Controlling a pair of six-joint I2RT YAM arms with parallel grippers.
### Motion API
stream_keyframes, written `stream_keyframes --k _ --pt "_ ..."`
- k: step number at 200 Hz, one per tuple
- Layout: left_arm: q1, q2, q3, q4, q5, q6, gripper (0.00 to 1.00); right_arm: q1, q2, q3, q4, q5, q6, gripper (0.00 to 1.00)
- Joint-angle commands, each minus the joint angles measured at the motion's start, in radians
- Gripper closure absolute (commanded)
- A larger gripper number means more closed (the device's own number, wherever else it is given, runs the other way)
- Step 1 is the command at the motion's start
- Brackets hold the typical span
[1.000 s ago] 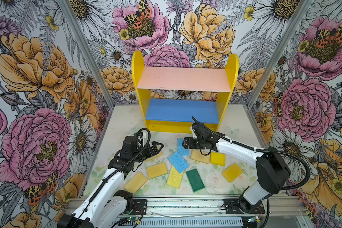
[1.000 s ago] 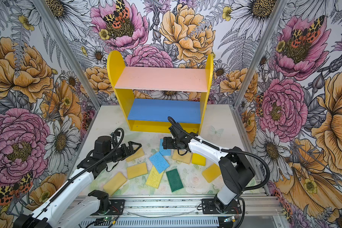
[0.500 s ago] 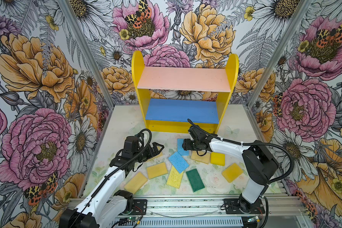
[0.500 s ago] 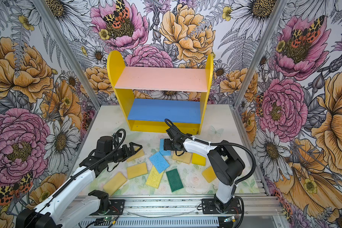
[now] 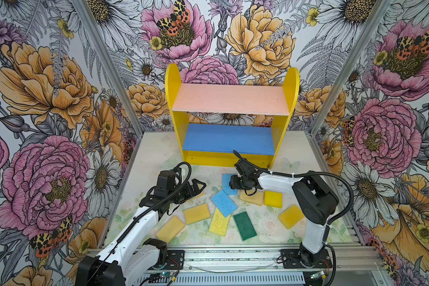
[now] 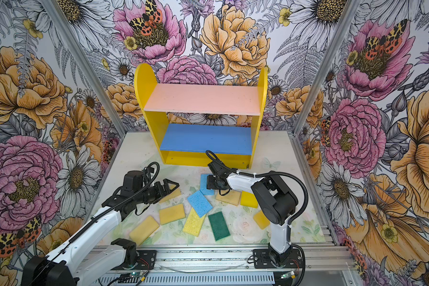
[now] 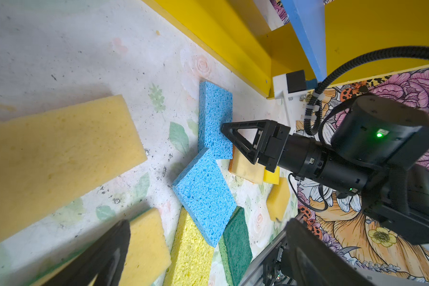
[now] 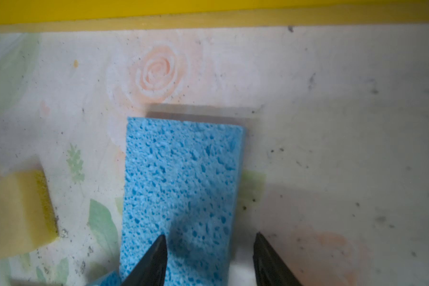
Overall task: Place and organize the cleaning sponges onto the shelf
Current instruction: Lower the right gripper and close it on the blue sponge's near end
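The shelf stands at the back with its pink and blue boards bare. Several cleaning sponges lie flat on the table in front of it. My right gripper is open low over a light blue sponge near the shelf's foot. One fingertip is above the sponge and the other is just off its edge. A second light blue sponge, a pale yellow one and a dark green one lie nearer the front. My left gripper is wide open over a tan sponge and holds nothing.
More tan sponges and a bright yellow one are scattered along the front. Floral walls close in three sides. A metal rail with both arm bases runs along the front edge.
My right gripper has come down towards the light blue sponge, and its jaws have narrowed. The left gripper has shifted slightly and stays wide open.
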Motion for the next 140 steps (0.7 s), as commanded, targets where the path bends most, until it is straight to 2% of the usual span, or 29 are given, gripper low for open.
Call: stream_keyframes --k 1,88,140 --pt "0.017 -0.010 -0.020 0.029 0.029 0.000 0.01 -0.006 0.038 0.027 0.015 -0.018 0.018 0.44" --pt "0.037 -0.017 -0.027 0.029 0.056 0.000 0.01 -0.009 0.029 0.001 0.010 0.046 0.045 0.58" --pt "0.036 -0.018 -0.027 0.029 0.055 -0.006 0.01 -0.005 0.023 -0.002 0.010 0.045 0.045 0.67"
